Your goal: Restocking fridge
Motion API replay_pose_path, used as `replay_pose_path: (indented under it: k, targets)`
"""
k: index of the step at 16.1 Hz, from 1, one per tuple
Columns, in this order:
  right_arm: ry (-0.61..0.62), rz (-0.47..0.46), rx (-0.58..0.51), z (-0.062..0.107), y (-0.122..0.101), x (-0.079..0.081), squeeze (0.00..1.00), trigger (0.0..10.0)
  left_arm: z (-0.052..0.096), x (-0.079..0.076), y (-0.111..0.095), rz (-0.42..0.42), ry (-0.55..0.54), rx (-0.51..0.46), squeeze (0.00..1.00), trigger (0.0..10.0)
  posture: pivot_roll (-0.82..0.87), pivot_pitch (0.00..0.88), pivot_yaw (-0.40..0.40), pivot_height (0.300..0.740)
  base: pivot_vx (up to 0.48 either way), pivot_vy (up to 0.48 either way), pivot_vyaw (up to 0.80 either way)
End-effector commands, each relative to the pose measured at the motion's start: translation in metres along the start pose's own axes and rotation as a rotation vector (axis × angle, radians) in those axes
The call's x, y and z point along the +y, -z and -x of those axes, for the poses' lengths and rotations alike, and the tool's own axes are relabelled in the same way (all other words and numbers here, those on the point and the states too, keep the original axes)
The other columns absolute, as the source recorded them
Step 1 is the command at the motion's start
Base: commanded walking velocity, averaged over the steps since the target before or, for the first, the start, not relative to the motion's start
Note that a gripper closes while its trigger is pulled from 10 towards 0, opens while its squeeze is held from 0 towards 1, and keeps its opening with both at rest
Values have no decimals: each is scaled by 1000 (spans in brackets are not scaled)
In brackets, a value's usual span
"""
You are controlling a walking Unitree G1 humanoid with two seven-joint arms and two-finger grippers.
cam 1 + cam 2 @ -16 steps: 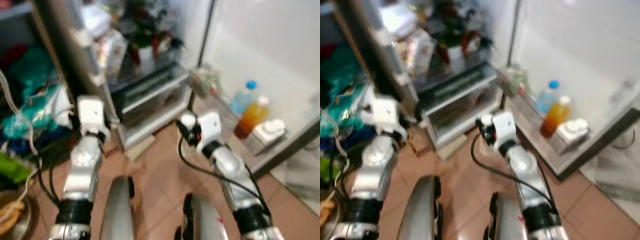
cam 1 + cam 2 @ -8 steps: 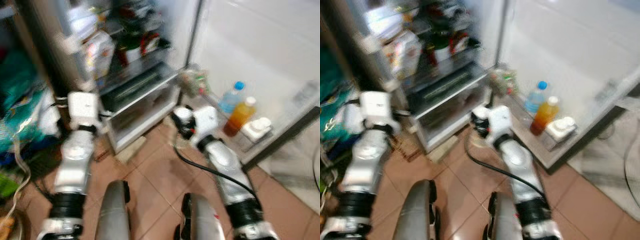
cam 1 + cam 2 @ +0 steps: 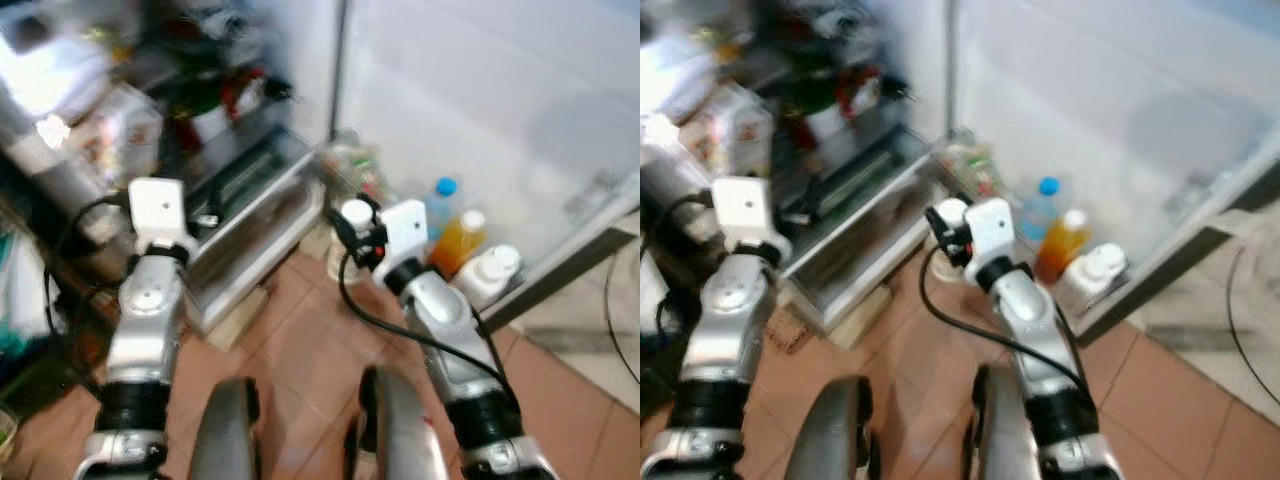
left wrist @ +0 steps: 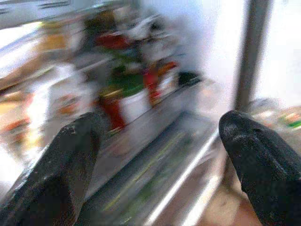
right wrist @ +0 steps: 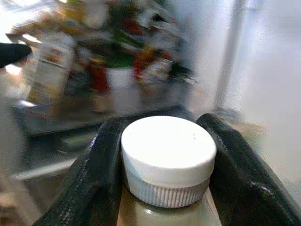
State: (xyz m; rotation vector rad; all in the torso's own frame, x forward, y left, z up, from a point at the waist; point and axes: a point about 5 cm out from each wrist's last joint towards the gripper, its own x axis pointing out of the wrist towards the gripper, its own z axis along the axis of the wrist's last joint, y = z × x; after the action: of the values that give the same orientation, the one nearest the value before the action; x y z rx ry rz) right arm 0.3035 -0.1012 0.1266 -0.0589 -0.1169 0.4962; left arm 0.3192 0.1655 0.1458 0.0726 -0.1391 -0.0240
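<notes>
- Far left, at the fridge's open front: crowded shelves [image 3: 200, 110] of jars and packets, with a drawer [image 3: 255, 215] at the bottom edge — blurred, so exact free spots hard to judge.
- Left gripper [image 4: 160, 160]: held up before the shelves, fingers spread wide, nothing between them.
- Centre, over the tiled floor [image 3: 300, 350] near the fridge's lower corner: right gripper [image 5: 164, 155], fingers pressed on the neck of a white-capped bottle [image 5: 168, 155] just under the cap; contents pale, label out of sight.
- Right, along the open door's [image 3: 500, 90] bottom rack: a blue-capped bottle [image 3: 437, 205], an orange juice bottle [image 3: 458, 243] and a white-capped container [image 3: 490, 272], set side by side.
- Step in hand, by judgement: carrying the held bottle to a place in the fridge.
- To do it well — keep the bottle upright, pick a real gap, perhaps on the door rack, lower until it stands, then loosen the grip.
</notes>
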Motion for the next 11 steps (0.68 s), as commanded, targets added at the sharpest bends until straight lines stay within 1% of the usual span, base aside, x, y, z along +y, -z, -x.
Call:
replay_pose_path:
  k: [1,5,8,9,11]
  targets:
    - [17,12,-33,1,-7,-5,0,10000,1,-2,1,-14,10,4,0,10000,10,132,-20,620,386,0,0]
    - [4,2,-37,0,-7,-3,0,10000,1,-2,2,-10,10,8,0,10000,16,134,-21,620,380,0,0]
    - [5,2,-38,0,-7,-4,0,10000,4,-1,6,-22,10,31,0,10000,15,134,-19,620,0,0,0]
    - [5,4,-37,0,-7,-4,0,10000,4,-1,6,-19,12,25,0,10000,15,135,-18,620,0,0,0]
    - [5,5,-38,-1,-7,-3,0,10000,3,0,4,-18,16,13,0,10000,17,135,-18,620,289,0,0]
